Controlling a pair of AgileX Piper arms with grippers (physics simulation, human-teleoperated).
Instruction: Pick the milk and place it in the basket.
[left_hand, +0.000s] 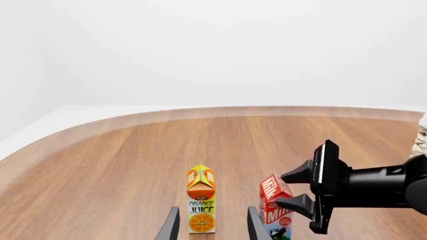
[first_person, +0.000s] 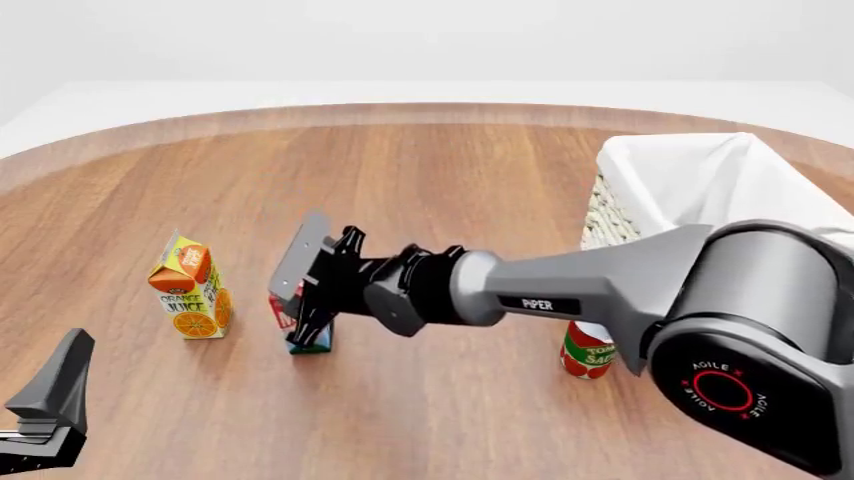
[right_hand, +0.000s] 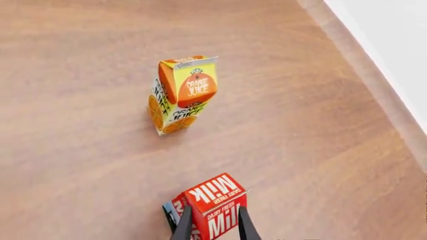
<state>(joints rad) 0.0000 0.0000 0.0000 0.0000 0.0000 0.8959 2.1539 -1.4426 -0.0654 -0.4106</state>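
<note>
Right gripper: fingers narrowly parted, flanking the milk carton at its gable; firm contact cannot be told. Carton upright on table, not lifted. Left gripper: open, empty, orange juice carton beyond its fingertips. Wicker basket far behind, unfilled. Lift, carry, release outstanding.

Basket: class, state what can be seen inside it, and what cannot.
Inside the basket only white cloth lining shows in the front view. The right arm covers its near part and floor, so anything lying low there is hidden.
</note>
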